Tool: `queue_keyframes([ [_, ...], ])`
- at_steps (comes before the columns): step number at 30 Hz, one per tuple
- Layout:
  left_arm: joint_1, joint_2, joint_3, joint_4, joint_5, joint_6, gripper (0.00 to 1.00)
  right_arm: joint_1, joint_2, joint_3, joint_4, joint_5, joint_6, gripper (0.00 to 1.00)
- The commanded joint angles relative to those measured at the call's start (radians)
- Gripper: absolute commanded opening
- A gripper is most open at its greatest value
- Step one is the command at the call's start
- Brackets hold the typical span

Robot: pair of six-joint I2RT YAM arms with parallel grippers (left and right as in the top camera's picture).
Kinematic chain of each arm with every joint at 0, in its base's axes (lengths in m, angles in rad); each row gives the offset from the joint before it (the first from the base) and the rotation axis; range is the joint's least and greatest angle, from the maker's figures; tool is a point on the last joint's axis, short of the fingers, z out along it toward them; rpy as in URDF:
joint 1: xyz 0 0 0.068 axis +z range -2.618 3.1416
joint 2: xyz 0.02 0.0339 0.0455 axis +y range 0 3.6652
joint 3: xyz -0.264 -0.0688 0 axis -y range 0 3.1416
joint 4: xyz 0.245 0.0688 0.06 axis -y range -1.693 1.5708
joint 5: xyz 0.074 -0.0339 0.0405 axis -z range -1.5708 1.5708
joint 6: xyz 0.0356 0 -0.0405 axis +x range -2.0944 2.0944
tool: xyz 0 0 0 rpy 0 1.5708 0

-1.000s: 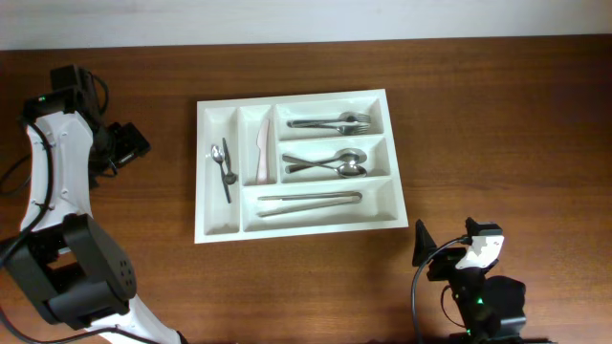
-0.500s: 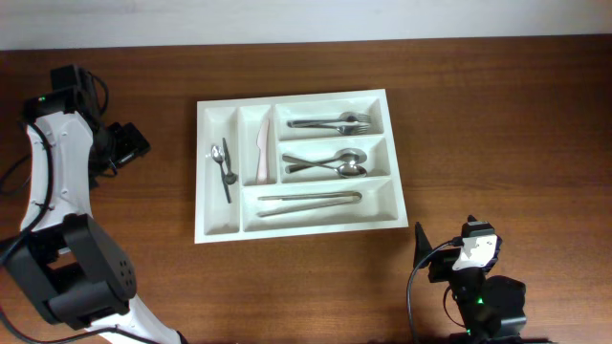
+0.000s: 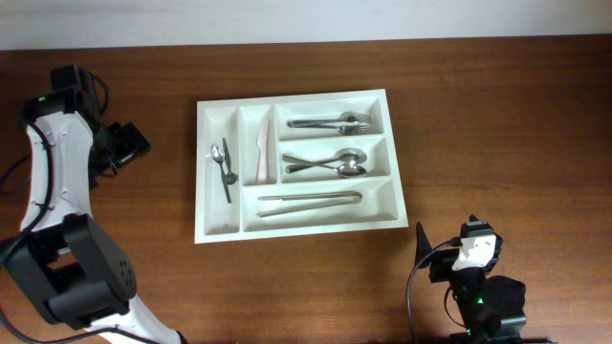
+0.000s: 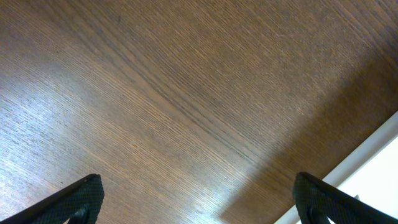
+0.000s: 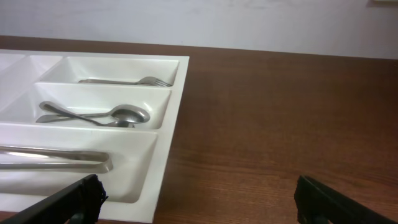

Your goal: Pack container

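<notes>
The container point(image 3: 218, 218), a white tray with five compartments, lies flat at the table's middle. It holds forks point(image 3: 330, 122), spoons point(image 3: 325, 162), tongs point(image 3: 309, 202), a white knife point(image 3: 262, 145) and a small spoon with a dark utensil point(image 3: 223, 164). My left gripper point(image 3: 124, 145) hangs open left of the tray; its wrist view shows only bare wood between the left gripper's point(image 4: 196, 186) fingers. My right gripper point(image 3: 448, 246) is open near the front edge, right of the tray's front corner. In its wrist view the right gripper point(image 5: 196, 186) is empty, with the container's point(image 5: 177, 93) right end ahead to the left.
The wooden table point(image 3: 497, 124) ends at a pale wall strip at the back. A white edge point(image 4: 373, 149) shows at the lower right of the left wrist view. The left arm's white links point(image 3: 57, 182) run down the table's left side.
The right gripper has slipped back slightly toward the front edge. The left arm and the tray's contents have not moved.
</notes>
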Motion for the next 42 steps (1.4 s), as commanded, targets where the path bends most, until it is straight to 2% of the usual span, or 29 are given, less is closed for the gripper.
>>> queue_keyframes([
  [1,0.002,-0.014,0.014,-0.001,0.004,0.015,0.99,-0.006,-0.011,-0.007,-0.002,0.012,-0.005,0.99],
  [18,0.005,-0.01,0.012,-0.001,-0.008,0.016,0.99,-0.006,-0.011,-0.007,-0.002,0.013,-0.005,0.99],
  [22,0.005,-0.057,0.012,0.031,-0.016,0.015,0.99,-0.006,-0.011,-0.007,-0.002,0.013,-0.005,0.99],
  [26,-0.011,-0.156,0.01,0.153,0.055,0.0,0.99,-0.006,-0.011,-0.007,-0.002,0.013,-0.005,0.99],
  [29,-0.058,-0.238,0.008,0.275,0.026,0.01,0.99,-0.006,-0.011,-0.007,-0.001,0.012,-0.005,0.99],
  [37,-0.224,-0.443,-0.044,0.472,-0.106,0.218,0.99,-0.006,-0.011,-0.007,-0.002,0.012,-0.005,0.99],
  [42,-0.282,-0.604,-0.22,0.559,-0.107,0.259,0.99,-0.006,-0.011,-0.007,-0.002,0.013,-0.005,0.99],
])
